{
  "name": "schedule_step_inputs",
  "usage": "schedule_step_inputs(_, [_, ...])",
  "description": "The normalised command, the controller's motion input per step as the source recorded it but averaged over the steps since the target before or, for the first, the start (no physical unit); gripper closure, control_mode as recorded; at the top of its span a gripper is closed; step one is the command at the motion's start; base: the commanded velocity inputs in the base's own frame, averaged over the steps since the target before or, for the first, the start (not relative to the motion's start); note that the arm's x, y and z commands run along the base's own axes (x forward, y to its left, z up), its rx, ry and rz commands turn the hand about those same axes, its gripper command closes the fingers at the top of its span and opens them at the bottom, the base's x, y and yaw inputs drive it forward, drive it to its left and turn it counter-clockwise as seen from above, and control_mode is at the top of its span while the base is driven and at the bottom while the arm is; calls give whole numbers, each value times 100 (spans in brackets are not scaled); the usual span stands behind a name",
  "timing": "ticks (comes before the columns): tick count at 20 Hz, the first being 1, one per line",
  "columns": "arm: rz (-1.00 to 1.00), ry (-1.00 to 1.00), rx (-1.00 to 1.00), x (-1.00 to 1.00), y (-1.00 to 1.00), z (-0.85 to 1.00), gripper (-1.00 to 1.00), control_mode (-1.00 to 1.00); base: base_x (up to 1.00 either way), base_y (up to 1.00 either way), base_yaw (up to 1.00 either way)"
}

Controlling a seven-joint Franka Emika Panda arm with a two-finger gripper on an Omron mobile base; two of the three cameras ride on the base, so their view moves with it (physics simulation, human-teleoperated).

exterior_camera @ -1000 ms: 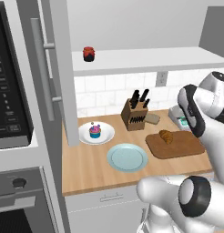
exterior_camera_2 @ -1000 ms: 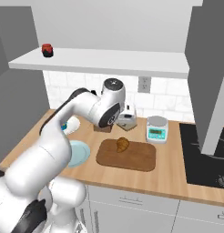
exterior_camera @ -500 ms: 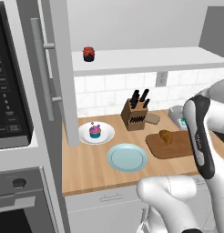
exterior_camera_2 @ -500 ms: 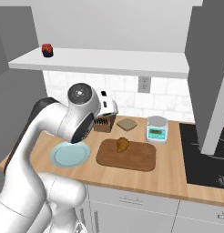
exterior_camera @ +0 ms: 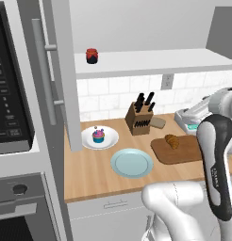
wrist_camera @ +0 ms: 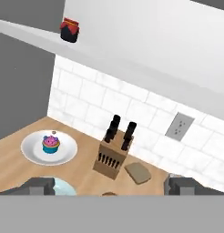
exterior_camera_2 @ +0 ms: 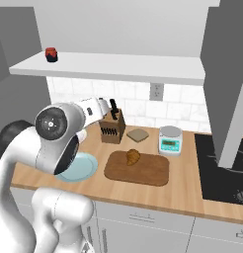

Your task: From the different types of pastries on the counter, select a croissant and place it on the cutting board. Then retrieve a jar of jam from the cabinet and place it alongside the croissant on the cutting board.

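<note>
The croissant (exterior_camera_2: pixel 133 156) lies free on the dark brown cutting board (exterior_camera_2: pixel 153 174), also seen as the croissant (exterior_camera: pixel 172 140) on the board (exterior_camera: pixel 184 153). The jar of jam (exterior_camera: pixel 92 55) stands on the white cabinet shelf (exterior_camera: pixel 151 62), beside the swung-out door (exterior_camera: pixel 61 70). In the hand view the jar (wrist_camera: pixel 69 29) is high at the upper left, far from my gripper (wrist_camera: pixel 113 187). Its two tips are wide apart, open and holding nothing. The cupcake (wrist_camera: pixel 50 144) sits on a white plate (wrist_camera: pixel 29 150) on the wooden counter (exterior_camera: pixel 89 174).
A knife block (exterior_camera_2: pixel 112 129) stands at the back wall, with a small brown pad (exterior_camera_2: pixel 138 134) and a kitchen scale (exterior_camera_2: pixel 170 140) to its right. A light blue plate (exterior_camera: pixel 132 163) lies near the counter's front. A black cooktop (exterior_camera_2: pixel 222 168) is at the far right.
My arm has lifted away from the cutting board and swung towards the wall. The hand now looks up at the shelf. The croissant stays on the board.
</note>
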Motion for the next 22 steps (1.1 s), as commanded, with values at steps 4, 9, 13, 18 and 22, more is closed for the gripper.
schedule_step_inputs(4, [20,-25,0,-30,9,57,-100,-100,0,0,0])
schedule_step_inputs(9, [23,-25,0,-15,10,60,-100,-100,0,0,0])
schedule_step_inputs(13, [11,-5,0,10,56,51,-100,-100,0,0,0])
schedule_step_inputs(18, [9,2,0,23,70,48,-100,-100,0,0,0])
schedule_step_inputs(22, [11,8,0,30,62,46,-100,-100,0,0,0])
